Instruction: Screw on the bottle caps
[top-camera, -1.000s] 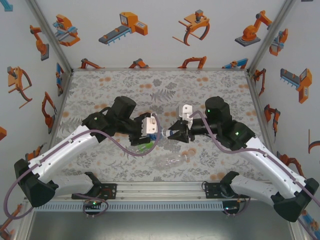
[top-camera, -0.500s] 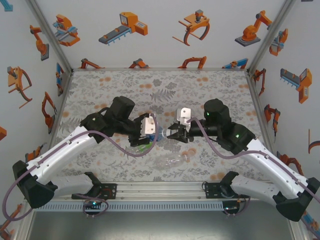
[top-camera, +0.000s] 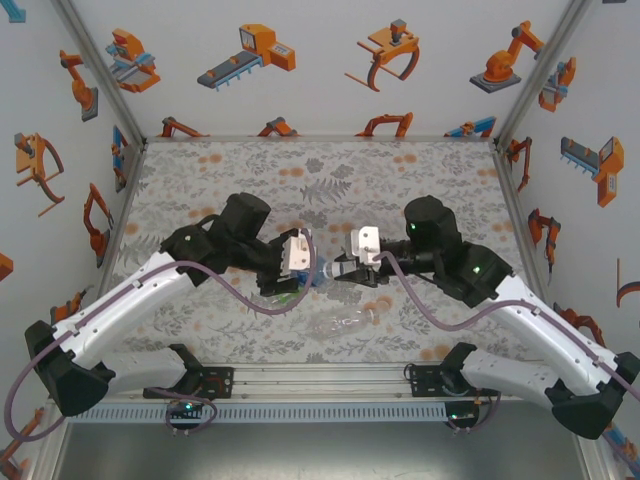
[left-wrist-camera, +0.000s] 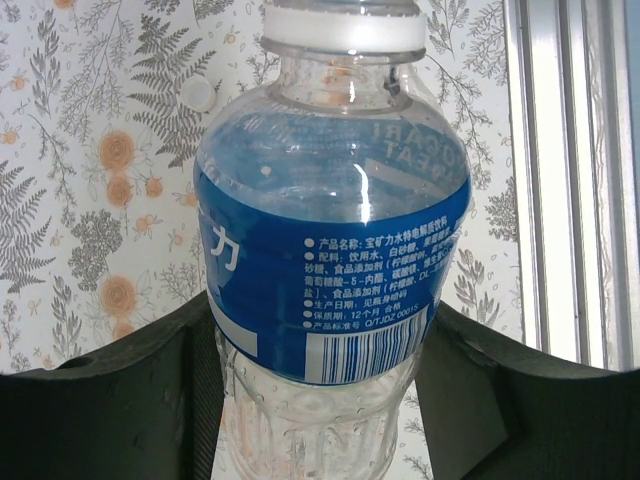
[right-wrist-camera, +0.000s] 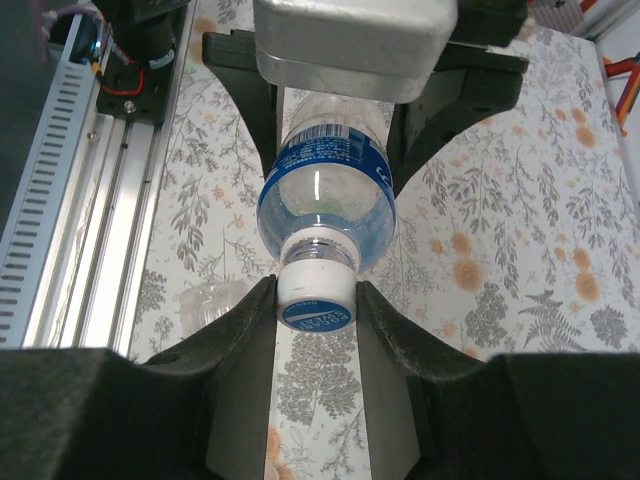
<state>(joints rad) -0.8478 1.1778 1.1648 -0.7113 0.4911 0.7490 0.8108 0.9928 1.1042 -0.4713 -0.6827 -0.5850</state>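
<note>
state: blue-labelled bottle (left-wrist-camera: 330, 250) is gripped by left claw (left-wrist-camera: 320, 330) above the desk (top-camera: 200, 190) | white cap (right-wrist-camera: 316, 312) is pinched on its neck by right claw (right-wrist-camera: 315, 300) | risk: cap may be cross-threaded if tilted, or bottle spun in the grip

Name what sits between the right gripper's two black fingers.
A round white plastic screw cap, on the neck of the blue-labelled clear bottle; the right wrist view shows it.
</note>
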